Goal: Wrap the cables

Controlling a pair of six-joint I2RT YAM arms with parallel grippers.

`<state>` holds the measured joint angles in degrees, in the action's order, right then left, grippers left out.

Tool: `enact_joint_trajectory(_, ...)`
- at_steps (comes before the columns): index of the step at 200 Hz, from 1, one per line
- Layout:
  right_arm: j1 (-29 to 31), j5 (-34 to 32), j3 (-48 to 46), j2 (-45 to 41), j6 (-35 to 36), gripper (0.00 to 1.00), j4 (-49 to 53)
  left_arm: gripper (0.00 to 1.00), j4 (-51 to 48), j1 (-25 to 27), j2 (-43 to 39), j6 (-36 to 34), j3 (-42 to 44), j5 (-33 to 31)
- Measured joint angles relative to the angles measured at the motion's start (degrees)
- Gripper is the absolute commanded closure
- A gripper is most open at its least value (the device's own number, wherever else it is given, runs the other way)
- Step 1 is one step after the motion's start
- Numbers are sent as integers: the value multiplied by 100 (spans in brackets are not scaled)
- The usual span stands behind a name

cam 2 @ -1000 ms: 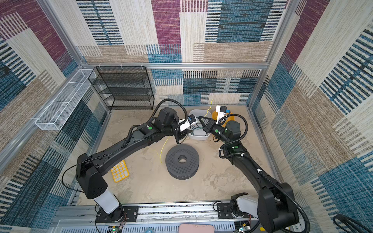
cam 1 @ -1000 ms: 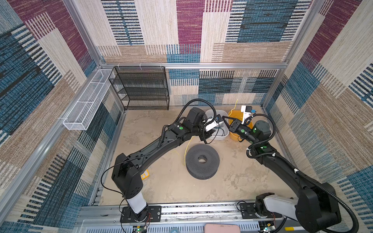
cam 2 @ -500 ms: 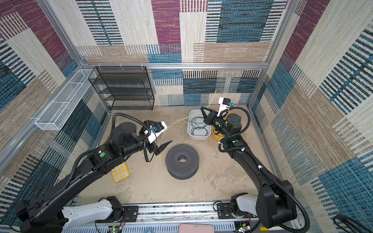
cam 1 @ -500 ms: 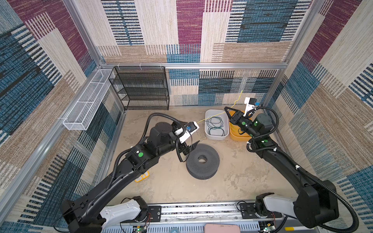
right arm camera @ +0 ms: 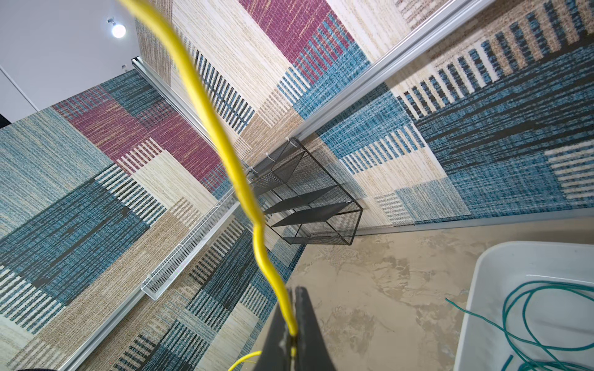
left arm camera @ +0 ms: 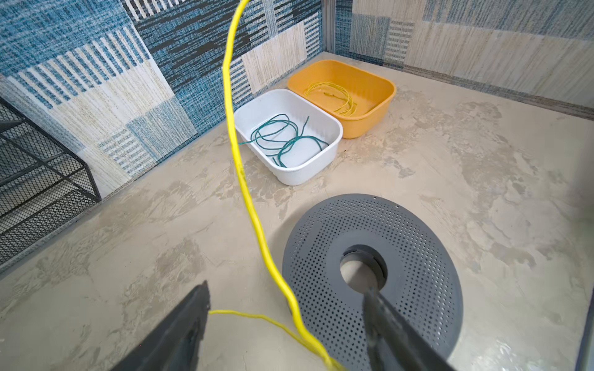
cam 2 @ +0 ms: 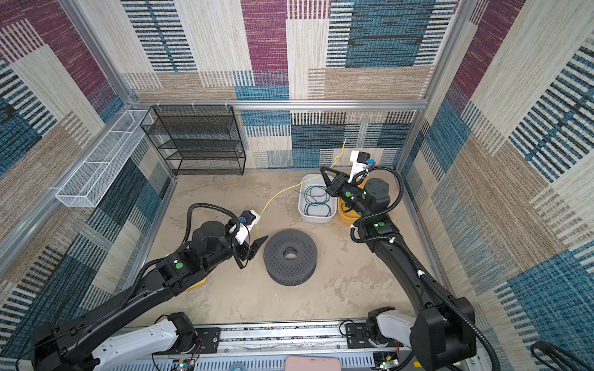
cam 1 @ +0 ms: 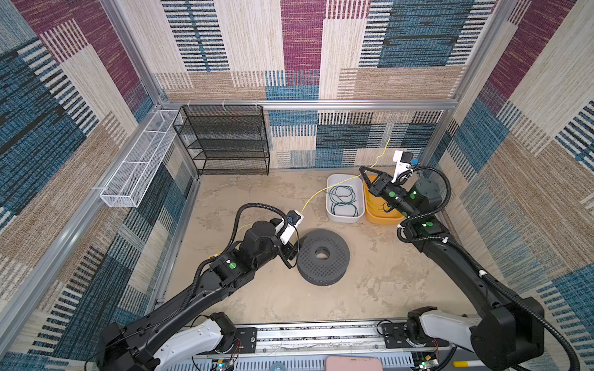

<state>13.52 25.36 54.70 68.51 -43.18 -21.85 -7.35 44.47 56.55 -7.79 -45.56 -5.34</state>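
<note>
Left wrist view: left gripper point(left arm camera: 287, 286), spool's point(cam 2: 276, 268) nine o'clock, gapes round yellow cable point(left arm camera: 247, 192) the right gripper point(right arm camera: 295, 289) pinches; slack may escape.

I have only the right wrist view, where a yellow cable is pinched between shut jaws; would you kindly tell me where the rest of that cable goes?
Observer: From the right gripper the yellow cable runs on to the left gripper.
Operator: Thank you. Is the left gripper clamped on it as well?
Observer: No. Its jaws stand apart, and the cable passes loose between them.
Operator: Is there anything close by to wind it on?
Observer: Yes, a grey perforated spool lies flat right beside that gripper; I see no cable wound on it.
</note>
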Motion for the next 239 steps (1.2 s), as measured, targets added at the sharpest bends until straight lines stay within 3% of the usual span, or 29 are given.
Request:
enact_joint_trajectory(35,2,11,-2,-70,-2,100,28,100,391,-7,264,31,26,4)
enact_joint_trajectory(58,-4,-13,13,-70,0,98,68,100,501,-7,264,31,90,87)
enact_joint_trajectory(84,0,-7,245,26,87,48,295,100,533,-11,334,-9,-50,103)
enact_joint_trajectory(100,0,20,310,33,192,30,378,100,514,-50,595,-105,-470,122)
enact_joint_trajectory(127,-2,149,103,-271,317,22,575,100,393,-216,1180,-273,-1488,216)
enact_joint_trajectory(173,389,444,-468,-673,282,23,520,100,-101,-269,2291,-459,-3132,595)
enact_joint_trajectory(201,737,507,-538,-732,140,19,409,100,-273,-264,2704,-435,-3501,719)
enact_joint_trajectory(239,752,-87,-15,-1292,601,15,769,100,-442,-348,2949,-302,-3775,715)
